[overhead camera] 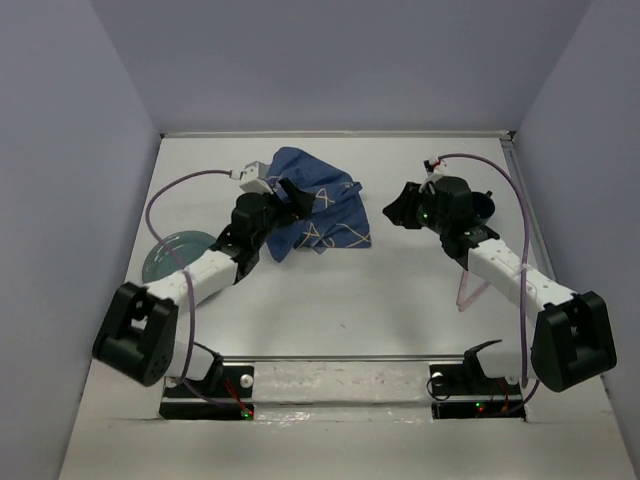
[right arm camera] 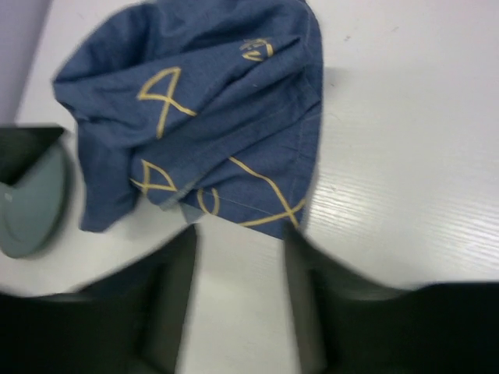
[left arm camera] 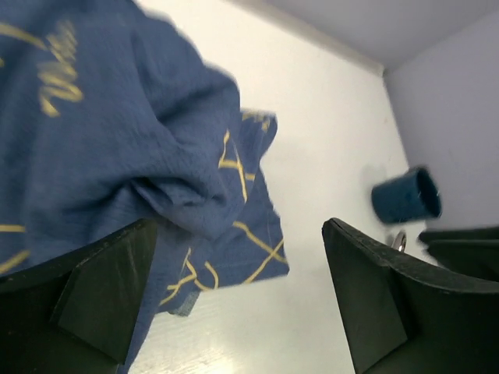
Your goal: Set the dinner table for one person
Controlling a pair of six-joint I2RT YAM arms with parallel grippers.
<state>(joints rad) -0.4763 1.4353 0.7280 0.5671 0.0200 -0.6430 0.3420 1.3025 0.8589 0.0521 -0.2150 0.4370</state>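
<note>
Top view: the large flat white matte bench is closed in by grey walls on the left, far and right sides. Its near middle lies bare between the two arms. A crumpled dark blue cloth with beige line drawings lies at the far centre, clear of every edge. A round grey-green plate sits close to the left edge, partly hidden under the left arm. The left jaws are over the cloth's far left part. The right arm reaches in from the right, and its jaws face the cloth with a strip of bare bench between.

Left wrist view: the left jaws stand wide and grip nothing. Cloth folds drape by one finger. Whether they touch cannot be told. A dark blue cup stands upright near the right wall.

Right wrist view: blurred. The right jaws stand at a narrow gap with only bare bench between the fingers. The cloth's hem lies just beyond them, the plate at far left
</note>
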